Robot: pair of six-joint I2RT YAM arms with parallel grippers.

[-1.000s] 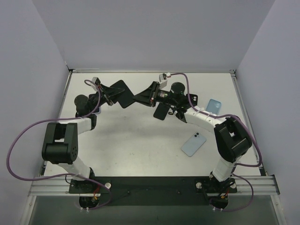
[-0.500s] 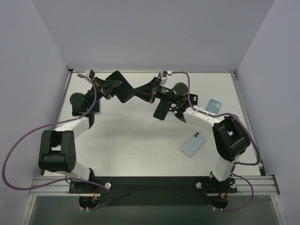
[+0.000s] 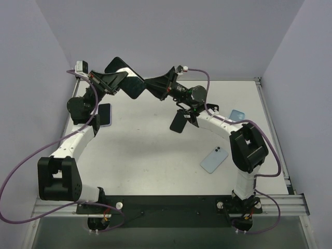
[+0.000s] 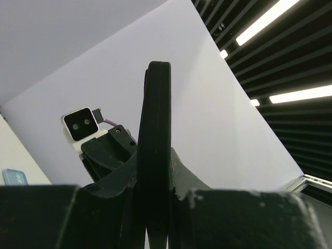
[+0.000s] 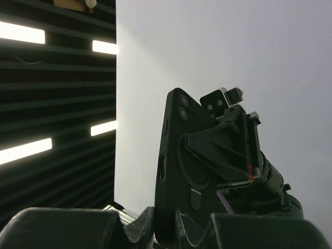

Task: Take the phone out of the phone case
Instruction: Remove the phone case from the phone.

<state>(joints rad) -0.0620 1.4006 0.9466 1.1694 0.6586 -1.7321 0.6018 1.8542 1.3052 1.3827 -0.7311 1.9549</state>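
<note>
A black phone case (image 3: 133,85) with the phone in it is held in the air between both arms, above the far left of the table. My left gripper (image 3: 120,82) is shut on its left end. My right gripper (image 3: 151,88) is shut on its right end. In the left wrist view the case (image 4: 154,150) stands edge-on between my left gripper's (image 4: 154,176) fingers. In the right wrist view the back of the case (image 5: 181,166) shows two camera lenses and a ring, clamped low by my right gripper (image 5: 179,220).
On the white table lie a blue phone (image 3: 105,115) at the left, a black flat phone or case (image 3: 179,123) in the middle, a light blue phone (image 3: 214,159) at the right and a blue case (image 3: 237,116) at the far right. Grey walls stand on three sides.
Both arms have raised the black cased phone together and carried it up and to the far left. The things on the table have not moved.
</note>
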